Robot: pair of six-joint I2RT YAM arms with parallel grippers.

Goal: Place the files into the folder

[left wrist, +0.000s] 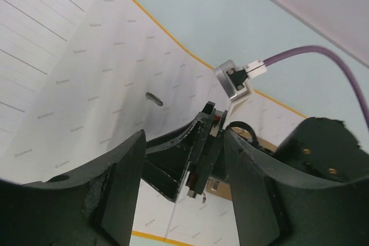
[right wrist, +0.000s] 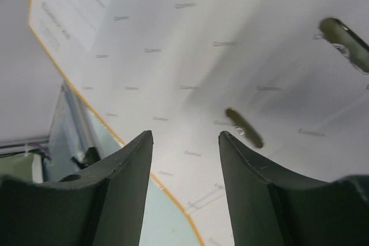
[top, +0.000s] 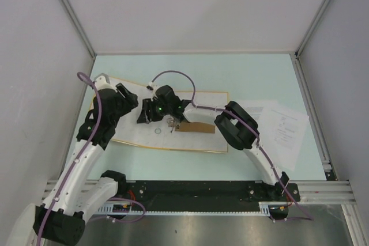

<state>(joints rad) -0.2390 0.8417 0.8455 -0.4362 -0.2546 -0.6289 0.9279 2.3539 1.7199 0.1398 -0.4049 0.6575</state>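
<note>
Pale green table (top: 230, 79), white walls on three sides. Arm bases at 6 o'clock.

Left arm rises from 7 o'clock and bends in toward centre. The left gripper (top: 128, 97) hangs high over the folder's left half, its fingers (left wrist: 115, 182) spread, nothing between them.

Right arm reaches from 5 o'clock, elbow folded, wrist turned toward 9 o'clock. The right gripper (top: 145, 114) sits just beside the ring clip (top: 171, 124), nose to nose with the left. Its fingers (right wrist: 124, 165) are apart and empty, just above the whitish lining near a small metal rivet (right wrist: 245, 128).

The folder (top: 202, 99) lies open and flat at centre, orange edge showing. The files (top: 285, 131) lie at 3 o'clock, well apart from it, on the bare table.

Judgement: the folder is ready and the files are not yet fetched. Best to leave the left gripper over the cover to steady it, swing the right to 3 o'clock, pinch the sleeve's edge low, and slide rather than lift, since thin sheets will buckle.
</note>
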